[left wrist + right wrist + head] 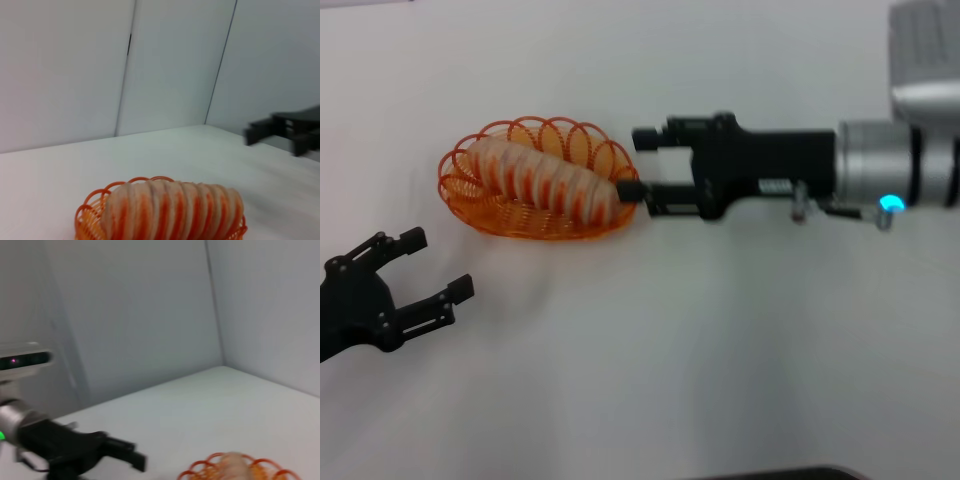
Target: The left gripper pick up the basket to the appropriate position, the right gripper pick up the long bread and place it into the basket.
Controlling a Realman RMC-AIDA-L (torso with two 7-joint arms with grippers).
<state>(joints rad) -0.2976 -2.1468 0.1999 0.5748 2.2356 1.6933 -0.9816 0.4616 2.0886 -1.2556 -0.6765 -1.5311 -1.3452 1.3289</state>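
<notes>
The long bread (pixel 548 178), ribbed in orange and cream, lies inside the orange wire basket (pixel 470 205) on the white table. My right gripper (pixel 638 165) is open at the basket's right end, with its near fingertip right by the bread's end and nothing between the fingers. My left gripper (pixel 438 263) is open and empty, below and left of the basket and apart from it. The left wrist view shows the bread (pixel 172 210) in the basket (pixel 87 212) with the right gripper (pixel 275 137) beyond. The right wrist view shows the basket (pixel 200 472), the bread's end (pixel 234 465) and the left gripper (pixel 130 454).
The white table (pixel 700 350) stretches around the basket. Pale walls stand behind the table in both wrist views. A dark edge (pixel 800 472) shows at the table's front.
</notes>
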